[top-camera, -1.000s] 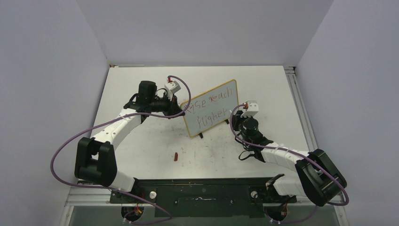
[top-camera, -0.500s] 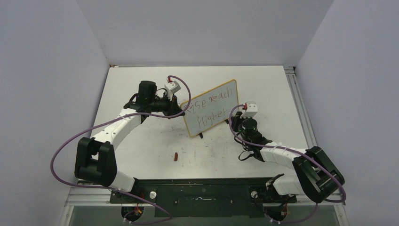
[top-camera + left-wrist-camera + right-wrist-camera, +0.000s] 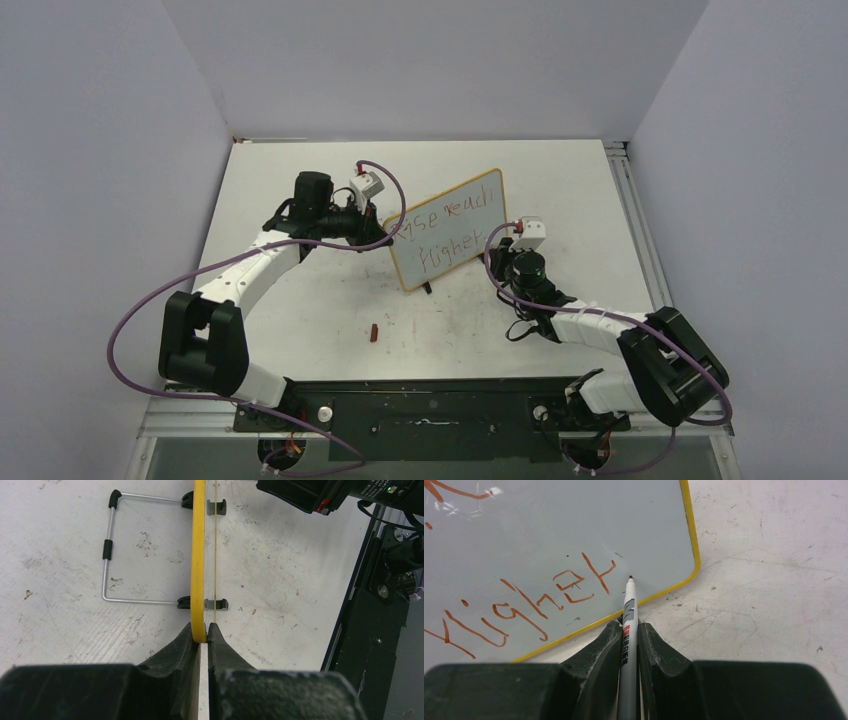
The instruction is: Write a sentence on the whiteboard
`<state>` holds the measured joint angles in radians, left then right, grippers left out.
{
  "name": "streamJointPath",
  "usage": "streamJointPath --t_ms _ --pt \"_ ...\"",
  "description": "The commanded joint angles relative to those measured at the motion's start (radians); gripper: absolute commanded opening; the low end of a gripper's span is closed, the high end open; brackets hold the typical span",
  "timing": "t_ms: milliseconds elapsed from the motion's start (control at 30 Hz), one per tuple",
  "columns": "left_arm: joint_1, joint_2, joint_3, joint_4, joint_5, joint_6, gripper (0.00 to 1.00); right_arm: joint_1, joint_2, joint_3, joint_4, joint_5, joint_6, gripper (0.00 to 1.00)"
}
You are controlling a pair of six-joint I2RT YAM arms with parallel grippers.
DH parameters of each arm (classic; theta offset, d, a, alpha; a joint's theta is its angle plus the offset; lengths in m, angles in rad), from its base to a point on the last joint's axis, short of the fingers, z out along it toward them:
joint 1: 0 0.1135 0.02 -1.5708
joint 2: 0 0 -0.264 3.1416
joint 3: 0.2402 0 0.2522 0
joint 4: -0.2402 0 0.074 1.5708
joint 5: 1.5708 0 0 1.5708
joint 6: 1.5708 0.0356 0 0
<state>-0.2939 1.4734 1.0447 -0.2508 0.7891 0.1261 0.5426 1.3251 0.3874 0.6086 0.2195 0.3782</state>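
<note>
Near the middle of the scuffed white surface (image 3: 300,290), a small whiteboard (image 3: 478,196) with a yellow frame stands upright, angled so that its right end sits farther from the arms. On its face is the sentence (image 3: 452,247), thin red-brown handwriting in two lines that reads roughly "Ryse reach" above "higher".

The left pincer (image 3: 200,631) is closed on the board's left edge, one black finger on each side of the yellow frame. Seen edge-on from the left wrist, the board rests on small black feet (image 3: 216,506), and a wire stand (image 3: 106,550) lies on the surface behind it.

The right pincer (image 3: 628,630) is closed around a grey marker (image 3: 629,605). Its dark tip points at the board just past the last letter of "higher", near the lower right corner. The tip seems to touch the board or sit just off it.

A small red-brown object (image 3: 373,332) lies on the surface nearer the arm bases, well apart from the board.
</note>
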Motion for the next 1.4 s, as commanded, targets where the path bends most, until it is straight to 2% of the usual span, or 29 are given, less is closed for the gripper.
streamJointPath --t_ms 0,500,800,1000,1367 --pt "-0.007 -0.018 0.016 -0.016 0.010 0.033 0.00 -0.004 0.020 0.017 0.071 -0.010 0.001 0.05" --pt "-0.007 -0.018 0.020 -0.019 0.006 0.024 0.00 -0.006 0.005 0.016 0.064 -0.004 -0.001 0.05" --pt "-0.005 -0.013 0.028 -0.018 -0.008 -0.007 0.00 -0.003 -0.193 -0.007 -0.136 0.113 0.046 0.05" --pt "-0.005 -0.019 0.022 -0.013 0.009 -0.032 0.07 -0.004 -0.379 -0.033 -0.282 0.157 0.044 0.05" --pt "-0.017 -0.069 -0.026 0.019 0.013 -0.077 0.38 -0.004 -0.548 -0.034 -0.410 0.176 0.034 0.05"
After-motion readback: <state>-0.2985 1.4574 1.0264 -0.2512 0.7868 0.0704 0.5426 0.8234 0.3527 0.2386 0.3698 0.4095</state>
